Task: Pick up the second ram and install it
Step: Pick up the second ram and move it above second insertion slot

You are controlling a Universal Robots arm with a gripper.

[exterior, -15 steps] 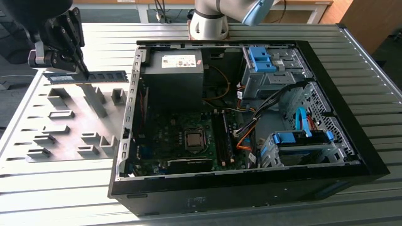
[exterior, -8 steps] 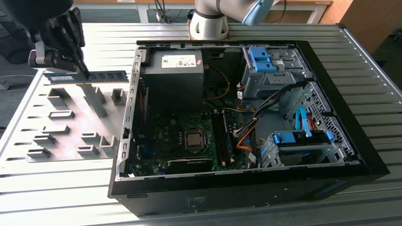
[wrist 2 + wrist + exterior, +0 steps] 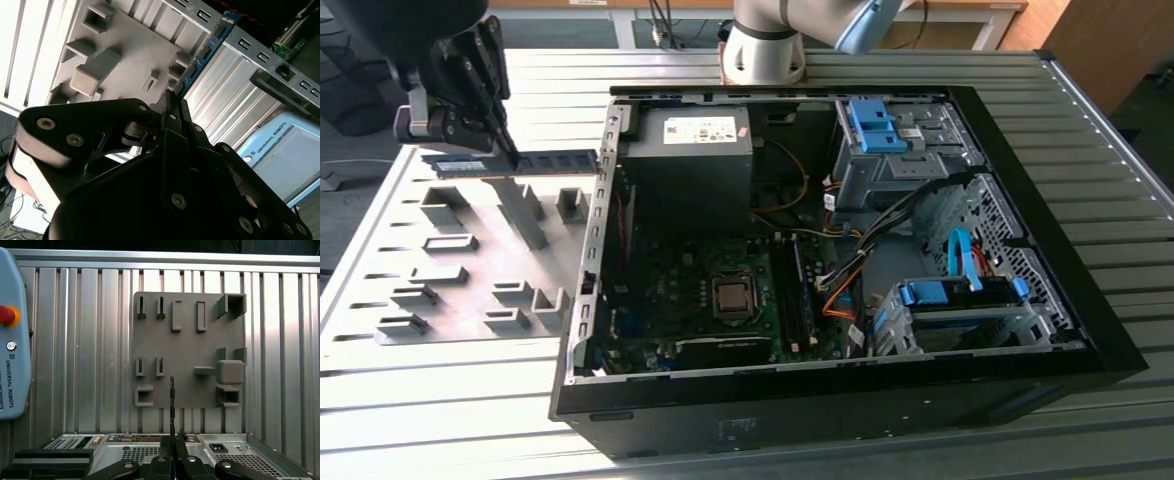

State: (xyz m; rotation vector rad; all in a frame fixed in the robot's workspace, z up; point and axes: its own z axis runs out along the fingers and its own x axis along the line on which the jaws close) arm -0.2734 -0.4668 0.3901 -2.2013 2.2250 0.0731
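Clamping one ram [image 3: 560,160] between its two fingers, the pincer [image 3: 507,158] is closed on the stick partway along its length, and the fingers hide that stretch in the exterior view. In the first wrist view the ram shows edge-on, a thin dark line running out from the fingertips, so its chips cannot be made out; the second wrist view shows its blue face and dark chips, with the near end lost behind the pincer. Just beyond the ram lies one grey plate [image 3: 190,345] with raised blocks, and the stick appears clear of it. Beside the pincer stands one open case [image 3: 600,250], its slots too dark to count. Farther off, one pendant [image 3: 12,340] is cut off at the edge.
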